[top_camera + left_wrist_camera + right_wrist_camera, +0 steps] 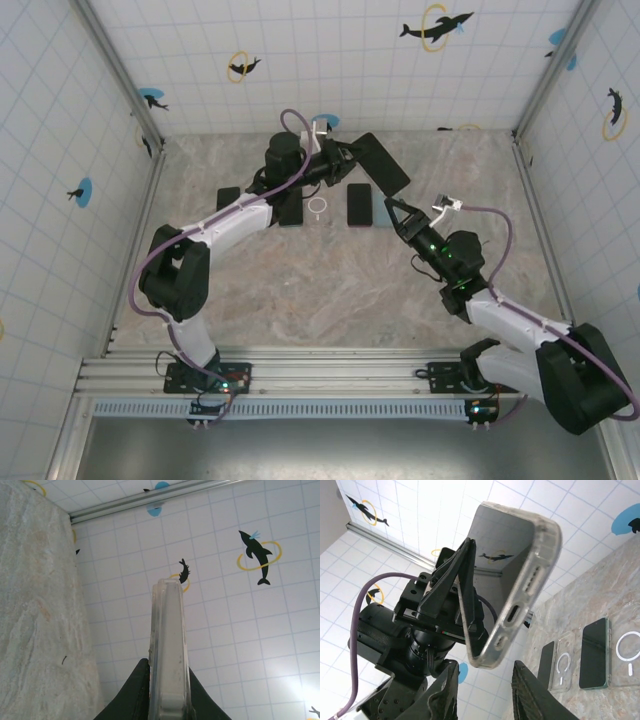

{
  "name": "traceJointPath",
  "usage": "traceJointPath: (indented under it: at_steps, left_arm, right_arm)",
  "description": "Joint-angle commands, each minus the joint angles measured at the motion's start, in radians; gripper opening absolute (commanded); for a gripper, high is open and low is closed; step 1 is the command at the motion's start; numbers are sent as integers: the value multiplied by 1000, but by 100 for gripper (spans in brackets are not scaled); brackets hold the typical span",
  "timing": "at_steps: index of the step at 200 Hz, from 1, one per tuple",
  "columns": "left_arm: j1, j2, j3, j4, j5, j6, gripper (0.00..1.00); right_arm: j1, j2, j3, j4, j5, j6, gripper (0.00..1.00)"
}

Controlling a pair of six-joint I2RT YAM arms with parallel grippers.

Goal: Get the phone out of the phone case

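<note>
Step in hand: getting a second grip for the pull-out, in mid-air. My left claw (338, 160) is clenched on the case (169, 645), holding it tilted above the table (330, 290) near the middle of its far edge. The phone (500, 565) sits fully in the case. My right claw (485, 672) has its fingers apart by the phone's lower corner, with no grip I can see. Next, I judge: pinch the case lip there and peel it off while the left holds firm.
</note>
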Motion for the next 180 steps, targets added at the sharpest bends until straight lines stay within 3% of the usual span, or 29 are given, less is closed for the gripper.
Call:
traceJointPath:
  at_steps: [1,180]
  left_arm:
    - [-3,-60,5,105,10,-40,16]
    - [-3,-37,51,99,31,-30,16]
  right_arm:
    - [3,16,3,103,20,26,30]
    - [-28,121,53,204,-38,77,24]
